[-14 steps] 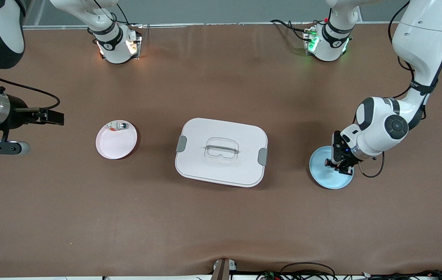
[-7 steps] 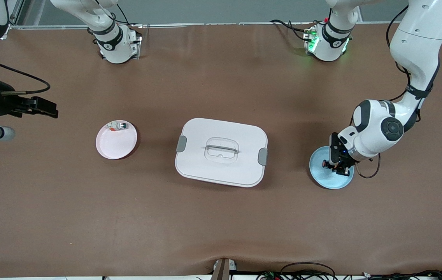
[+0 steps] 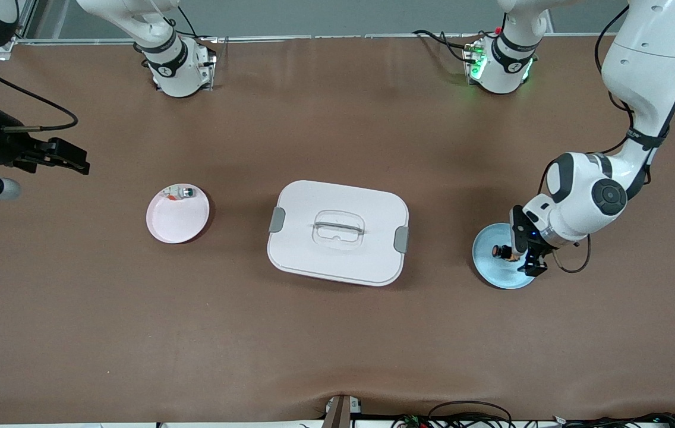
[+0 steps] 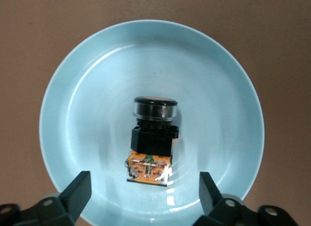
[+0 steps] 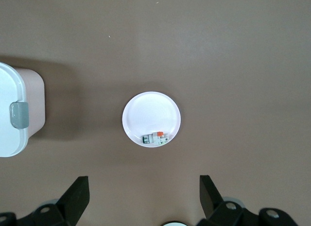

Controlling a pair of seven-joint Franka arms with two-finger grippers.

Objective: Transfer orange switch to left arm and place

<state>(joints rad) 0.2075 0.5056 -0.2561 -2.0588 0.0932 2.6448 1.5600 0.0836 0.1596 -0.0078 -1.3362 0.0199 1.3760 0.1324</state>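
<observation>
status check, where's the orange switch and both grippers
Left gripper open over round blue plate. Black-and-orange switch lying on plate, unheld. Right gripper open, waiting. White lidded box mid-table between plates.

Switch (image 4: 151, 141) in plate (image 4: 87, 80), box (image 3: 337, 233) between plates

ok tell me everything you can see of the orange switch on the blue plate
The orange switch is a tiny push-button part: a black round cap with a clear collar, a black boxy body, and an orange-tan block with shiny metal contacts at its base. It looks like plastic. It lies on its side near the middle of the light blue plate, toward the left arm's end of the table. The open left gripper hangs over it without touching.
</observation>
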